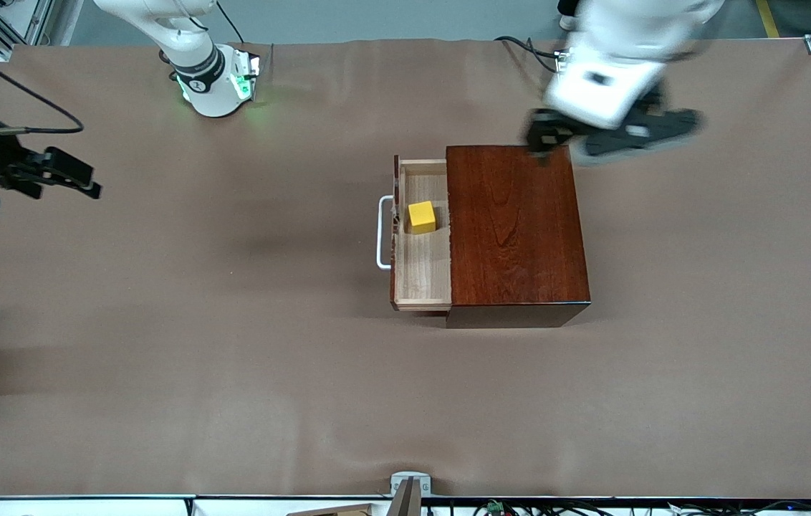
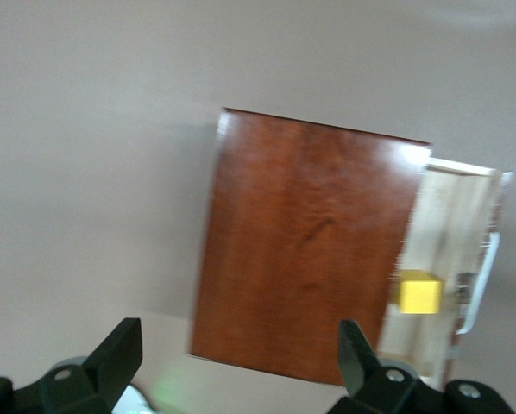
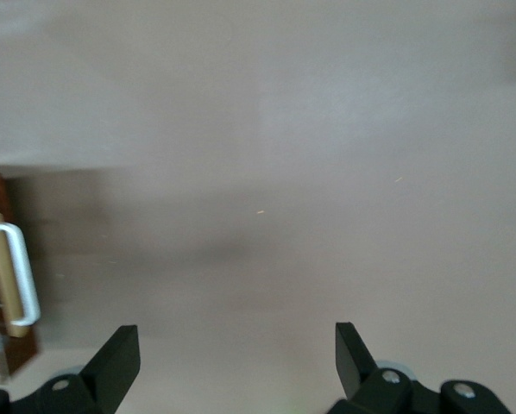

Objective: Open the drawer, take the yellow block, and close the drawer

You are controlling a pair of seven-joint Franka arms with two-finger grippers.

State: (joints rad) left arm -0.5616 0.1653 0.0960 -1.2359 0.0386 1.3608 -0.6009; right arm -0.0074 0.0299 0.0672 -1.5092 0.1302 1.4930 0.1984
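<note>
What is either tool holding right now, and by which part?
Nothing. The left tool is open over the box; the right tool is open over bare table.

So the drawer [image 1: 421,240], light wood with a white U-shaped handle [image 1: 382,232], is pulled partway out of its glossy reddish-brown box [image 1: 513,229]. The little yellow block [image 1: 421,216] sits flat inside, close to the handle end.

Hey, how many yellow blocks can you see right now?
1. The yellow block sits in the open drawer, close to its handle end. The part of the drawer inside the wooden box is hidden, so more could be there.
</note>
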